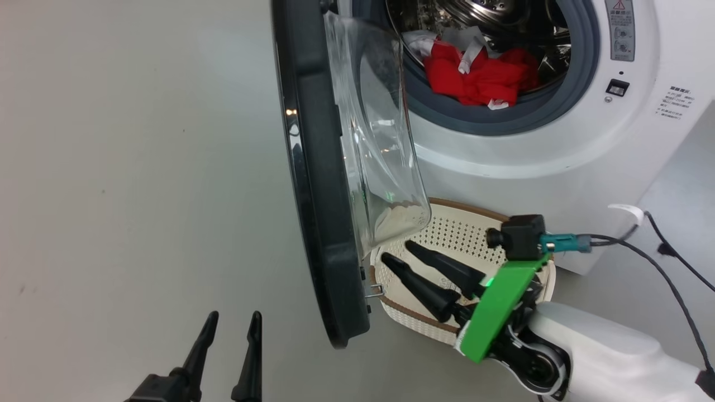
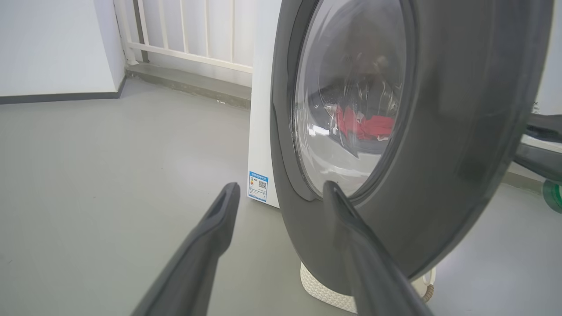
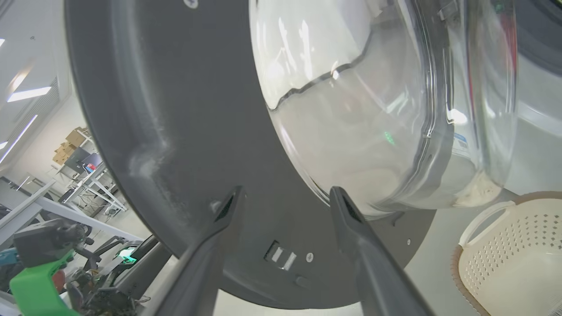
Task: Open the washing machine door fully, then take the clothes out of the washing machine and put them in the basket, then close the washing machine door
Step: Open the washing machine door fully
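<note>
Right fingers (image 1: 419, 283) by basket (image 1: 463, 234); red clothes (image 1: 480, 75) inside washing machine (image 1: 503, 151)

door (image 1: 318, 167) — open | red clothes (image 1: 480, 78) — in washing machine (image 1: 558, 139) | basket (image 1: 463, 234) beneath door

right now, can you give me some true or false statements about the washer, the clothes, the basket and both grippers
1. The washing machine door stands open. True.
2. The red clothes lie in the basket. False: they are inside the washing machine, and the part of the basket that shows holds no clothes.
3. The right gripper is shut on a garment. False: its jaws are open and hold nothing, above the basket.
4. The left gripper is open and holds nothing. True.
5. The basket sits on the floor in front of the washing machine. True.
</note>
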### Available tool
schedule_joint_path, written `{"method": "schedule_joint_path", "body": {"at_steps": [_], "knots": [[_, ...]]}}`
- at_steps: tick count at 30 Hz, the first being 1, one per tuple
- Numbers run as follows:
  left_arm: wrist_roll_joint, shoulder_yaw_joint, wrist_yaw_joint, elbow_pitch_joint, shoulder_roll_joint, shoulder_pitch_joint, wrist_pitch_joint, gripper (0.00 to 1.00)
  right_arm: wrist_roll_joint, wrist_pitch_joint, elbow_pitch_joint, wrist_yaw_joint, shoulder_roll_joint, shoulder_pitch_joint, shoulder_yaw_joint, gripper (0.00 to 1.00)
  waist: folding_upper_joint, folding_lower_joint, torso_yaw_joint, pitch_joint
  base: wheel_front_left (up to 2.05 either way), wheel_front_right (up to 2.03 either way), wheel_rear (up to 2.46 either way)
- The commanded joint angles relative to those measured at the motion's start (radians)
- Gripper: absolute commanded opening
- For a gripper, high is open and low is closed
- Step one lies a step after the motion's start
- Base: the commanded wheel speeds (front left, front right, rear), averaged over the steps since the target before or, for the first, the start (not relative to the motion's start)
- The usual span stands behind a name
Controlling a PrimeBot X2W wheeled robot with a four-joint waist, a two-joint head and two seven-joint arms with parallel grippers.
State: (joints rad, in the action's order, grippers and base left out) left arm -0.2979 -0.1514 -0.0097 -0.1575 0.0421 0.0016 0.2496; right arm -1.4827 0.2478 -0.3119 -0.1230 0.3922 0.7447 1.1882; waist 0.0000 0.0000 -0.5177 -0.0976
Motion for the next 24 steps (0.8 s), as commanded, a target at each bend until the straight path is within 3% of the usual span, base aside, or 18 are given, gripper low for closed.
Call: {"method": "schedule_joint_path", "body": {"at_steps": [1,11,24], "knots": [[0.017,0.041,-0.008,0.014,0.008,-0.032,0.012,1.00,0.022,0.014,0.011,-0.008,0.008,-0.042,-0.027,1.00,0.0000,0.0000,0.004,0.005,0.00,0.00,0.00],[0.036,0.074,-0.032,-0.008,0.008,-0.041,0.012,1.00,0.094,0.014,-0.024,-0.008,0.034,-0.174,-0.151,1.00,0.0000,0.0000,0.047,0.014,0.00,0.00,0.00],[0.049,0.103,-0.039,-0.012,0.008,-0.030,0.012,1.00,0.330,0.014,-0.103,-0.008,-0.001,-0.380,-0.433,1.00,0.0000,0.0000,0.099,0.035,0.00,0.00,0.00]]}}
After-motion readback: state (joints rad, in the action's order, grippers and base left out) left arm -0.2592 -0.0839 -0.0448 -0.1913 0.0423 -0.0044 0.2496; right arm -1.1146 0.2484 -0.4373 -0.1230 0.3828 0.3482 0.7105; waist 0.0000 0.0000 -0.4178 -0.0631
